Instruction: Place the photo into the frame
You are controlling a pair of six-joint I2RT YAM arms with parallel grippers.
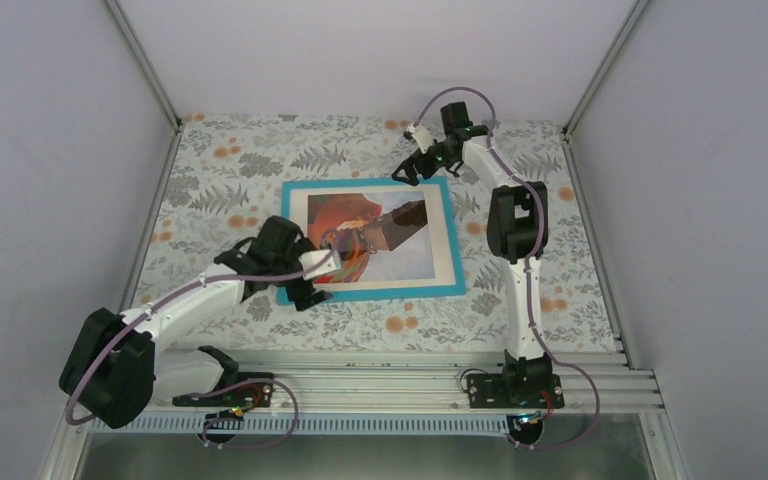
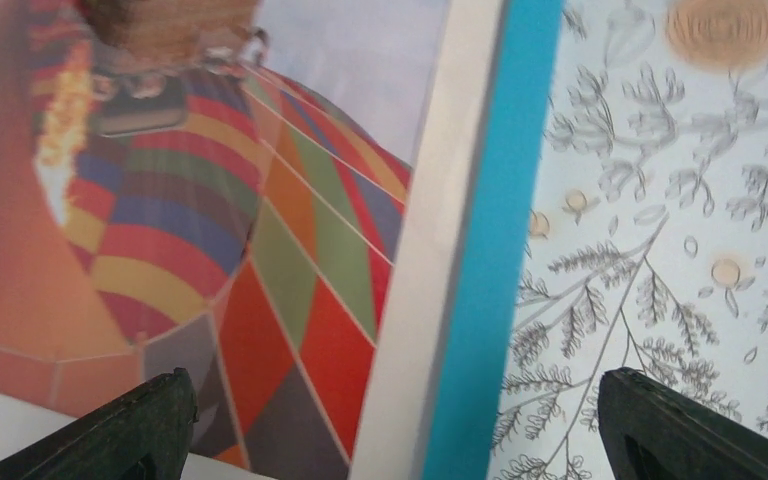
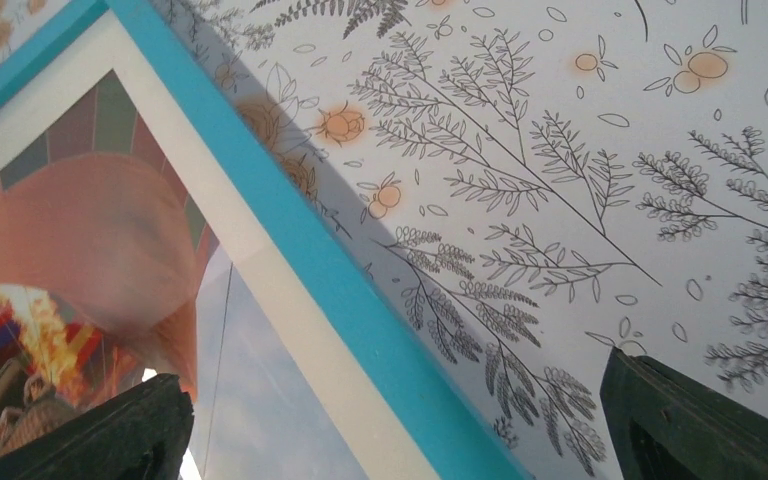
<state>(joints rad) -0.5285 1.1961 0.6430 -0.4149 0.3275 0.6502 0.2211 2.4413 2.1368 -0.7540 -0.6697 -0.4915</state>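
The frame (image 1: 451,235) lies flat mid-table with its turquoise rim up. The photo (image 1: 335,215) of the orange-red balloon shows inside it, bordered by a cream mat (image 1: 442,270). My left gripper (image 1: 305,290) is open and empty over the frame's near-left edge. In the left wrist view the gripper (image 2: 395,400) has the rim (image 2: 500,250) and photo (image 2: 210,230) between its spread fingers. My right gripper (image 1: 407,172) is open and empty over the frame's far-right edge. In the right wrist view the gripper (image 3: 395,385) straddles the rim (image 3: 300,240), with the photo (image 3: 90,240) to the left.
A floral tablecloth (image 1: 540,290) covers the table. Grey enclosure walls with metal posts (image 1: 145,65) stand at left, right and back. An aluminium rail (image 1: 380,385) carrying the arm bases runs along the near edge. The pane reflects an arm.
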